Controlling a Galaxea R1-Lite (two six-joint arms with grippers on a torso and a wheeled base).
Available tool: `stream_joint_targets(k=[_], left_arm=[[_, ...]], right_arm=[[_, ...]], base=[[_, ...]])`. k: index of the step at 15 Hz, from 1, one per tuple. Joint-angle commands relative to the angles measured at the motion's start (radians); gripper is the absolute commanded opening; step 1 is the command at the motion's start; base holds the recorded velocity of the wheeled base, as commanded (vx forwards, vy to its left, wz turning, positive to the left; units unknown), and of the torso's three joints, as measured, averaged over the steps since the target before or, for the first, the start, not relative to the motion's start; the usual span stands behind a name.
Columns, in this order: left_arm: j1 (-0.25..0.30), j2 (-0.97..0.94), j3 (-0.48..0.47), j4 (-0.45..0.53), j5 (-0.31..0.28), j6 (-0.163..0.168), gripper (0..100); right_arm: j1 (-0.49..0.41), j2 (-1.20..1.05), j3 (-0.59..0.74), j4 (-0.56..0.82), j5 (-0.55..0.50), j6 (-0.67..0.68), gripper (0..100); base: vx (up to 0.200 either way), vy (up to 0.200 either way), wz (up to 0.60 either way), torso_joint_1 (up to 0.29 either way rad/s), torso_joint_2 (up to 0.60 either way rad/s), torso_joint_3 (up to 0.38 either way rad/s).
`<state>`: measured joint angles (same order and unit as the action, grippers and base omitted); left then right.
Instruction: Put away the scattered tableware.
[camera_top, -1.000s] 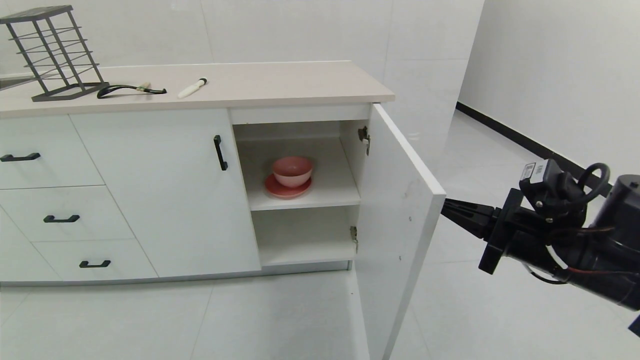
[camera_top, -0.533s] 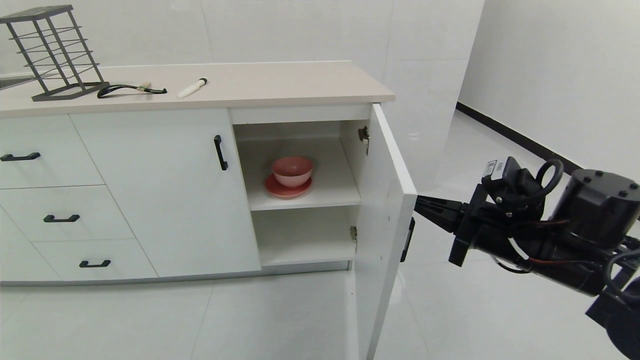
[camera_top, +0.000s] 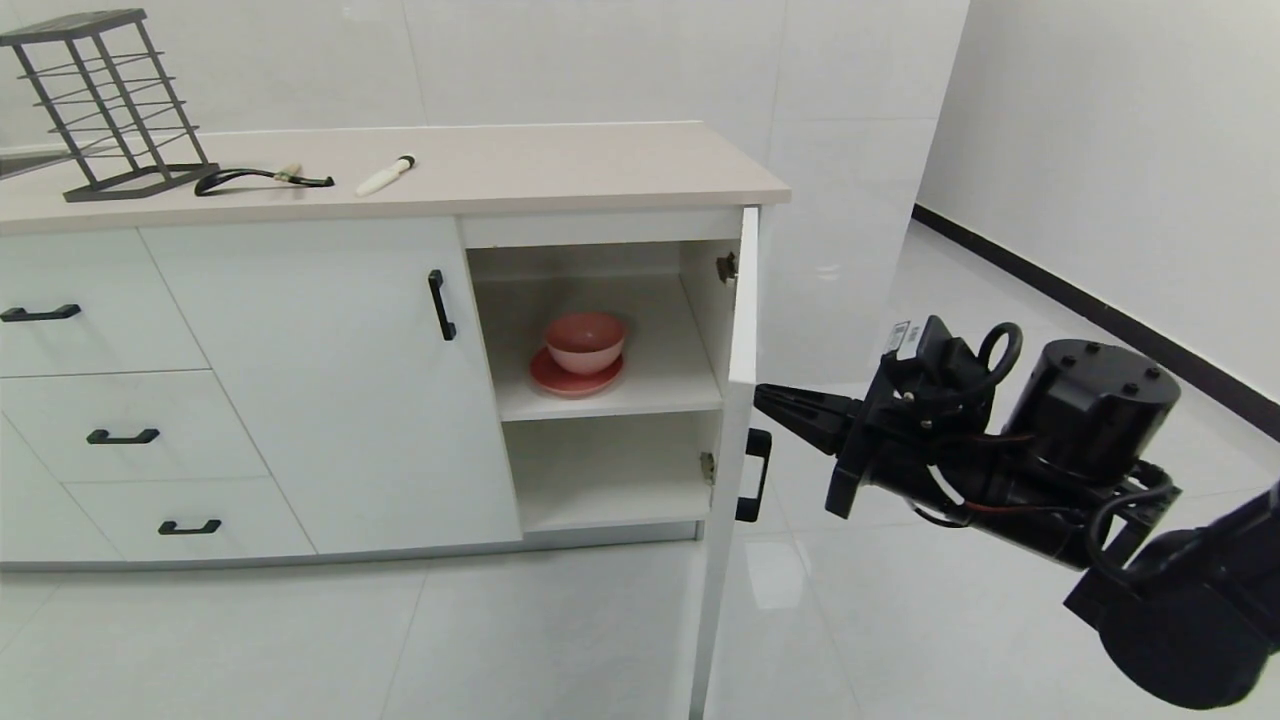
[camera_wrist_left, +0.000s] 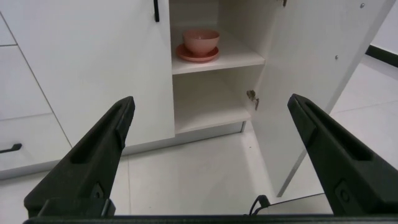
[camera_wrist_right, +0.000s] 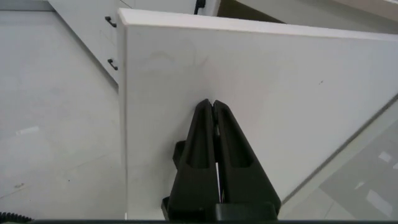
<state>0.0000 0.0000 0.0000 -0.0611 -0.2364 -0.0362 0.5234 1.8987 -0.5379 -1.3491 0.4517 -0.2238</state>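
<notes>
We find the pink bowl (camera_top: 585, 342) stacked on its plate (camera_top: 575, 382) toward the front edge of the cabinet's upper shelf (camera_top: 665, 370), so stowing looks done. The right gripper (camera_top: 768, 398), fingers pressed together and empty, meets the open door (camera_wrist_right: 280, 81), and closing it remains. The left gripper (camera_wrist_left: 211, 102) is spread wide and empty.

White tiled walls (camera_top: 600, 60) stand at twelve and two o'clock, a black baseboard (camera_top: 1030, 276) at three. Glossy white floor tiles (camera_top: 300, 640) spread at six. A white cabinet (camera_top: 300, 400) with beige countertop (camera_top: 560, 165) fills nine to eleven.
</notes>
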Motion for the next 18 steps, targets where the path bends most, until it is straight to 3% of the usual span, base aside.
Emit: stream_joint_targets(k=[1, 18], left_arm=[[0.0, 0.002, 0.0, 0.0, 0.0, -0.001, 100], [0.0, 0.002, 0.0, 0.0, 0.0, -0.001, 100]], right_arm=[[0.007, 0.056, -0.024, -0.008, -0.001, 0.0, 0], [0.076, 0.275, -0.283, -0.088, -0.015, 0.049, 0]], base=[[0.0, 0.0, 0.0, 0.0, 0.0, 0.0], [0.0, 0.0, 0.0, 0.0, 0.0, 0.0]])
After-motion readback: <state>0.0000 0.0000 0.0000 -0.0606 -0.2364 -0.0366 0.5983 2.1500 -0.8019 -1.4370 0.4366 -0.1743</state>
